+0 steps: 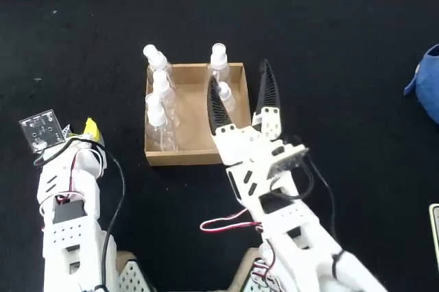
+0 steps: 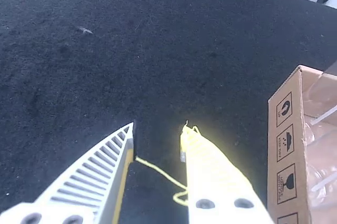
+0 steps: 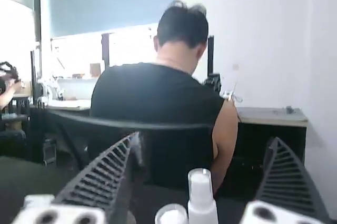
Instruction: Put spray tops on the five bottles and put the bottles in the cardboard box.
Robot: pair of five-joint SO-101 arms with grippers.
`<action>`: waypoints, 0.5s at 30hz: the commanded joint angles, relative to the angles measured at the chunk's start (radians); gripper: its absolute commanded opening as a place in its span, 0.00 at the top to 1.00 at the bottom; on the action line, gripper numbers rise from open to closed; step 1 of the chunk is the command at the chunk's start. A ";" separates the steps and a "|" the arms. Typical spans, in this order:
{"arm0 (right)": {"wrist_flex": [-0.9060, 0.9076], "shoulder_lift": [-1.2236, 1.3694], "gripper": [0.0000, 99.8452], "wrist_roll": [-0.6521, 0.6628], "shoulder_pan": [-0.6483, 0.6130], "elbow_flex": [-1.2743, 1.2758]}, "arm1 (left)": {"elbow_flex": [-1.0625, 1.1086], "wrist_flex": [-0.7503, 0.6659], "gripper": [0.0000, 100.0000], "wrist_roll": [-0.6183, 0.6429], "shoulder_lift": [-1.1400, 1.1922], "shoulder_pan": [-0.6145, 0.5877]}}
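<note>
Five capped bottles [image 1: 162, 124] stand in cardboard box [image 1: 184, 157] | your right gripper [image 1: 237, 76] gapes empty above, clearing spray tops [image 1: 218, 51] | left gripper [image 2: 158, 127] part-open, empty, parked aside.

brown cardboard box [image 1: 186, 157], black table [image 1: 343, 52]

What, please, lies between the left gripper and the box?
Nothing: bare black table separates the left gripper from the box, in the left wrist view.

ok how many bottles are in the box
5 bottles: three in a row along the cardboard box's left side, two on its right, one partly behind the right gripper.
</note>
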 commanded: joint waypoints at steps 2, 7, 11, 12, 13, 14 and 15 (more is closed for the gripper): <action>0.175 -0.217 0.68 0.003 -0.008 0.002 | -0.007 -0.020 0.97 -0.002 -0.014 0.013; 0.465 -0.453 0.69 0.003 0.055 -0.007 | -0.005 -0.020 0.97 -0.002 -0.014 0.013; 0.707 -0.671 0.82 0.003 0.124 -0.028 | -0.005 -0.020 0.97 -0.002 -0.014 0.015; 0.763 -0.725 0.87 0.003 0.133 -0.025 | -0.005 -0.020 0.97 -0.002 -0.014 0.015; 0.821 -0.776 0.93 0.003 0.141 -0.016 | -0.005 -0.020 0.97 -0.002 -0.014 0.015; 0.868 -0.826 0.99 0.003 0.155 0.001 | -0.005 -0.020 0.97 -0.002 -0.014 0.015; 0.907 -0.877 0.99 0.003 0.170 0.022 | -0.005 -0.020 0.97 -0.002 -0.014 0.015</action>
